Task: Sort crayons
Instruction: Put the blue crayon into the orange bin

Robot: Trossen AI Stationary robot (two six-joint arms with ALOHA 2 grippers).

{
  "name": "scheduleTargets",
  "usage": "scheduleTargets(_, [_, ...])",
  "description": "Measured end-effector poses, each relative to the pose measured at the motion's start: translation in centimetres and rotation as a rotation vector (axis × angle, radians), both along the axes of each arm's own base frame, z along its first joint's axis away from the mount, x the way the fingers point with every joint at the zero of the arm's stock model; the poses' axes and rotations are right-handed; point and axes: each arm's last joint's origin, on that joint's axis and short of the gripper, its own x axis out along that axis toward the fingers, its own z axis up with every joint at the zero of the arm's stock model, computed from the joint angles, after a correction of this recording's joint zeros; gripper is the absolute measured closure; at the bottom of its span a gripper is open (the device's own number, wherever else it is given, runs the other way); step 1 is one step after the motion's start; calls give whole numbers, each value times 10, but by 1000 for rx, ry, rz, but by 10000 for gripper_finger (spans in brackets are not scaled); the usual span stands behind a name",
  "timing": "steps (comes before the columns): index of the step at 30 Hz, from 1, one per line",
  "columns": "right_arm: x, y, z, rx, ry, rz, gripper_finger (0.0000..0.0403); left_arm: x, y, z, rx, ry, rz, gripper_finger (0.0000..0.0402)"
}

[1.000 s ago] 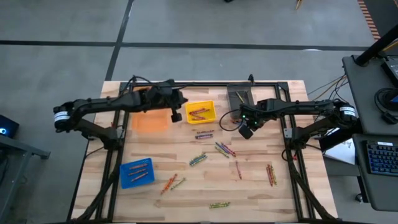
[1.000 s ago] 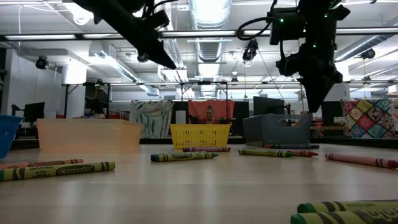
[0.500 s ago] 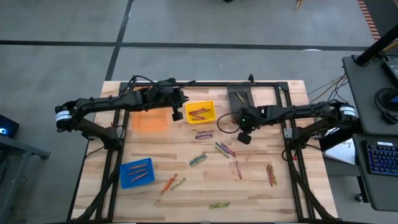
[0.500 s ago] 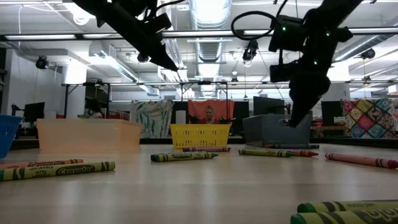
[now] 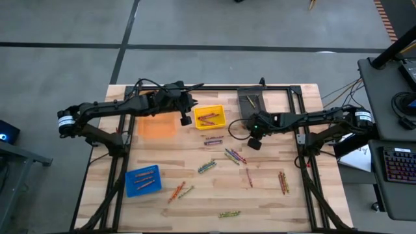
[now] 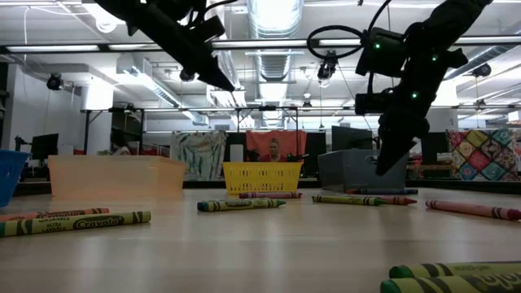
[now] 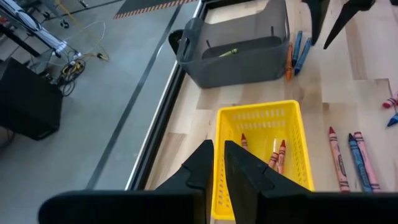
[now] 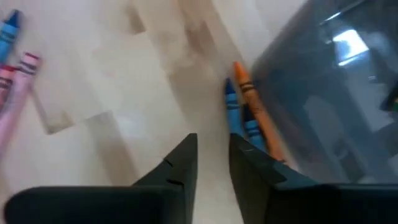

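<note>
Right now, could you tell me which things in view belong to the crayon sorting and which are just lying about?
Part of the job:
- loose crayons on the table
- crayons in the yellow bin
- blue bin, orange bin, grey bin

Just lying about:
- keyboard on the side desk
- cables beside the table

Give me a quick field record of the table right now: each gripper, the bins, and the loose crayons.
left gripper: fingers shut, empty, above the yellow bin
right gripper: slightly parted, empty, low beside the grey bin, near an orange crayon and a blue crayon
yellow bin: reddish crayons inside
blue bin: orange crayons inside
orange bin: contents unclear
loose crayons: scattered across the table
</note>
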Motion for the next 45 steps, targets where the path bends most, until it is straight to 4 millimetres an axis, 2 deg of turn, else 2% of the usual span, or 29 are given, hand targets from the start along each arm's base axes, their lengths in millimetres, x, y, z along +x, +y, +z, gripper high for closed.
scheduleTargets(3, [-1,-1,-1,-27,19,28,296,0,0,0,3,-6,-1,380])
scheduleTargets(6, [-5,-1,-5,-55,44,19,287,1,0,0,3,-6,-1,380])
scheduleTargets(23, [-22,1,-29,-54,102,-78,302,1,0,0,2,-5,0,380])
scheduleTargets(34, [-20,4,-29,42,68,-35,318,1,0,0,2,-5,0,380])
scheduleTargets(45, [-13,2,-22,18,37,-42,318,1,0,0,2,-5,0,380])
